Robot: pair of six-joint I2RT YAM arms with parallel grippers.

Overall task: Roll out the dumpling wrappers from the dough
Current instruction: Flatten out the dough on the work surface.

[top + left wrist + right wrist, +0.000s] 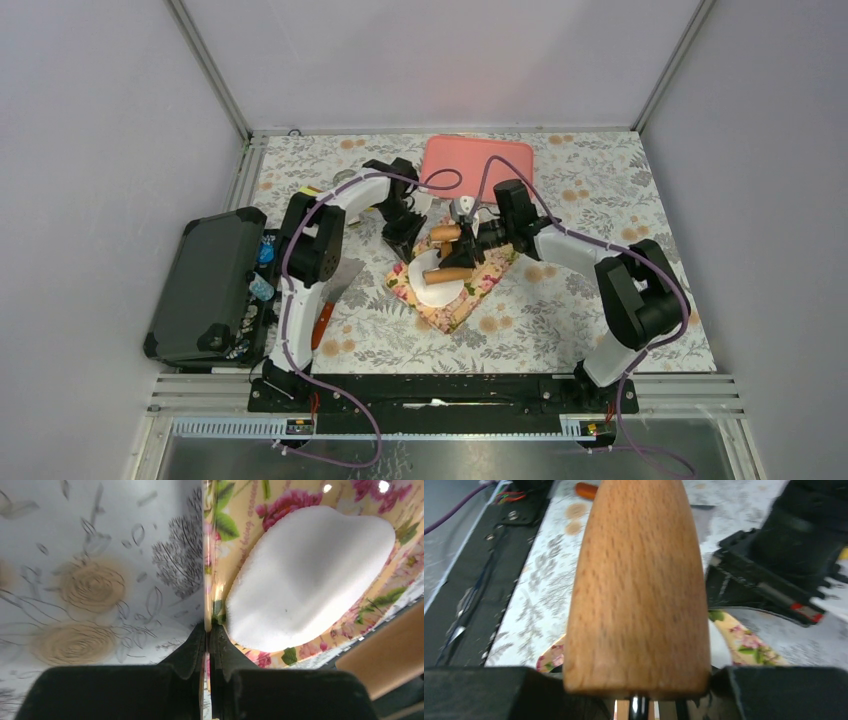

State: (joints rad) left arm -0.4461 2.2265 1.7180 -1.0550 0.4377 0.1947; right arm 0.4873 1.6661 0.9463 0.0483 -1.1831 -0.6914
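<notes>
On the flowered tablecloth [600, 200] we seem mid-roll: our left gripper [207, 630] pinches the edge of the floral mat [235, 510] where the dough [310, 575] lies flattened, and our right gripper [636, 682] clamps the rolling pin [639, 580], which next should press evenly across it.

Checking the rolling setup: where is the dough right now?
In the top view the dough lies flat on the floral mat at table centre, under the rolling pin; the left gripper pinches the mat's edge just left of it.
</notes>
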